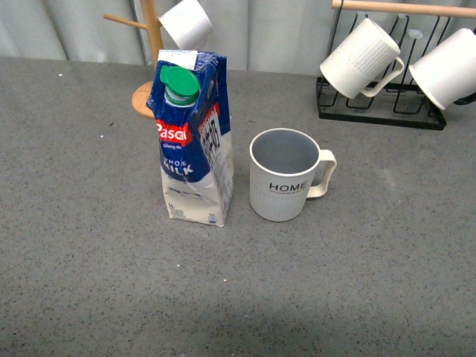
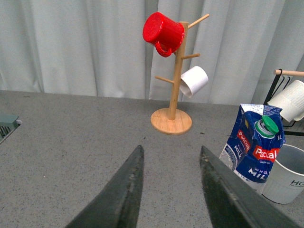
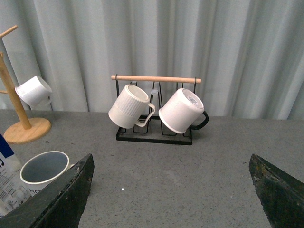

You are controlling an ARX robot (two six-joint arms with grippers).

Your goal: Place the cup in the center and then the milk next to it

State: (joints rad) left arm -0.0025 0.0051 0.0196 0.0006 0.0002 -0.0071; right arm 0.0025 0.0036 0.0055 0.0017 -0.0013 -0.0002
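Note:
The cream ribbed cup (image 1: 286,175) with black "HOME" lettering stands upright mid-table, handle to the right. The blue and cream milk carton (image 1: 193,141) with green cap stands upright just left of it, a small gap between them. Neither arm shows in the front view. My left gripper (image 2: 171,156) is open and empty above bare table, left of the milk (image 2: 254,147) and the cup (image 2: 287,173). My right gripper (image 3: 171,166) is wide open and empty, with the cup (image 3: 43,168) beside one finger and the carton's edge (image 3: 7,175) past it.
A wooden mug tree (image 2: 173,80) with a red mug (image 2: 163,32) and a small white cup (image 1: 186,22) stands behind the carton. A black wire rack (image 1: 379,111) at the back right holds two white mugs (image 3: 130,107). Grey curtain behind.

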